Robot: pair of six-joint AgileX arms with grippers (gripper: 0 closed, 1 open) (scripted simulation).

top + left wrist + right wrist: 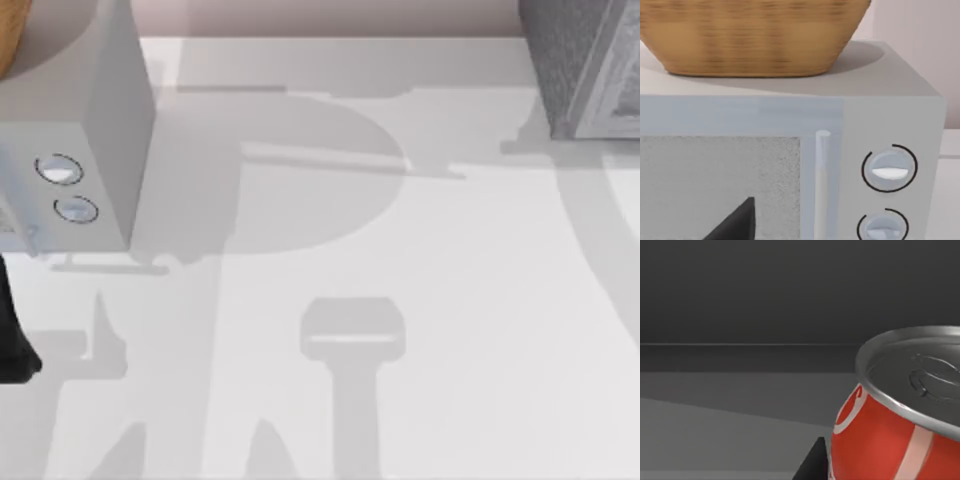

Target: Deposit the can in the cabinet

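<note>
Can: red label, white script, silver top, close against dark grey interior, apparently inside cabinet. Finger states: cannot tell.

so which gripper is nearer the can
Right. The can sits right against the right wrist camera, a dark fingertip beside it; the left arm is at the table's left edge, facing the microwave.

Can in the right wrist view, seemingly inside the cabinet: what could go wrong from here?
1. The can looks tilted, with a dark finger beside its base. If released like this, it may tip or roll.
2. The surroundings are dark grey walls, likely the cabinet interior, so the arm may bump a wall when backing out.
3. The left arm is parked by the microwave; low risk.
</note>
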